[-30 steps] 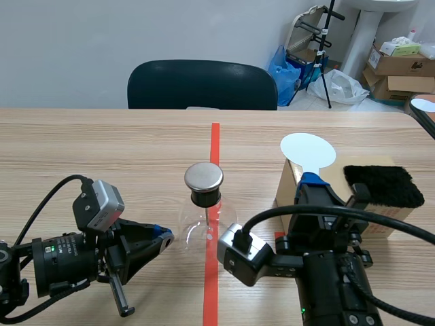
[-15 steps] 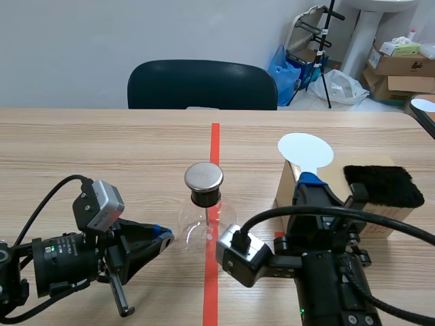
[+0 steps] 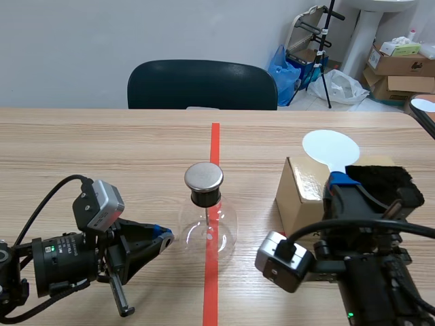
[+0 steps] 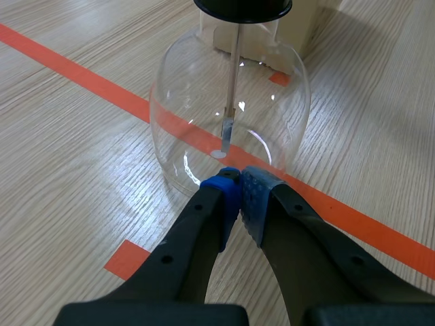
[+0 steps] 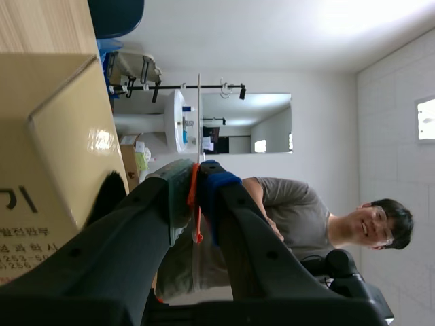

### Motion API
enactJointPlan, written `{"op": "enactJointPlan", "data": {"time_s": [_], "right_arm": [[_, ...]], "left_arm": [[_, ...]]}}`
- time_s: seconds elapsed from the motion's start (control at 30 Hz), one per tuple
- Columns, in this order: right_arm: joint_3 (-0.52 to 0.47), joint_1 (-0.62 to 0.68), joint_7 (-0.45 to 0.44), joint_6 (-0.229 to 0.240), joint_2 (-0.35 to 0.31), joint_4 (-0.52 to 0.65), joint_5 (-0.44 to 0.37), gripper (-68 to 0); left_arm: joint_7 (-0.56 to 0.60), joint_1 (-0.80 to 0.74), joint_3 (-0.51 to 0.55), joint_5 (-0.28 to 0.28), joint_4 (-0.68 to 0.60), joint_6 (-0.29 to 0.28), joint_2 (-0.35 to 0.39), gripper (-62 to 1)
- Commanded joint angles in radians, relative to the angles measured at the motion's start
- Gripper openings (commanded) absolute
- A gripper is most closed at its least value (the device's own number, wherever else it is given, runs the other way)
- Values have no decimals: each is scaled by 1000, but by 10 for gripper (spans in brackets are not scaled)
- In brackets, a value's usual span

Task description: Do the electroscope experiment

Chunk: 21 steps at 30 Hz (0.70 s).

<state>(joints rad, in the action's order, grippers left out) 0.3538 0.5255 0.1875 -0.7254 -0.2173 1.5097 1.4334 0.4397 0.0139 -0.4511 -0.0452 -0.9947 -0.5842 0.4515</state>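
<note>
Since the earlier frames we see the right arm shifted to the right, carrying the white disc paddle (image 3: 331,148) away from the electroscope (image 3: 207,227). The disc now stands above the far edge of the cardboard box (image 3: 299,193). We note the right pincer (image 5: 196,187) clamped on the paddle's thin orange handle. The electroscope stands mid-tabletop (image 3: 102,149) on the red tape line, metal cap (image 3: 204,176) on top, a rod hanging inside the glass bulb. The left pincer (image 4: 238,190) lies low at near left, its fingers closed together on nothing, tips right at the bulb's base. We cannot tell if they touch. A black fur pad (image 3: 380,185) rests on the box's right side.
</note>
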Motion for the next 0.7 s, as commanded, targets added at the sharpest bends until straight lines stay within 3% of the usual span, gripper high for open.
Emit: {"op": "enactJointPlan", "data": {"time_s": [0.0,0.17,0.3,0.43,0.67], "right_arm": [[-47,8,-47,-58,6,16,-32,-665],[-216,35,-273,-58,30,14,-169,-665],[-338,39,-427,-58,39,3,-263,-665],[-432,37,-552,-58,40,-40,-313,-665],[-520,-7,-723,-58,40,-183,-332,-664]], "left_arm": [[17,6,3,-14,-21,-2,-5,-577],[37,5,7,-14,-24,-2,9,-577],[153,-13,40,-14,-49,-2,37,-577],[170,-63,116,-14,-131,-4,80,-577],[170,-267,283,-14,-317,-22,148,-577]]}}
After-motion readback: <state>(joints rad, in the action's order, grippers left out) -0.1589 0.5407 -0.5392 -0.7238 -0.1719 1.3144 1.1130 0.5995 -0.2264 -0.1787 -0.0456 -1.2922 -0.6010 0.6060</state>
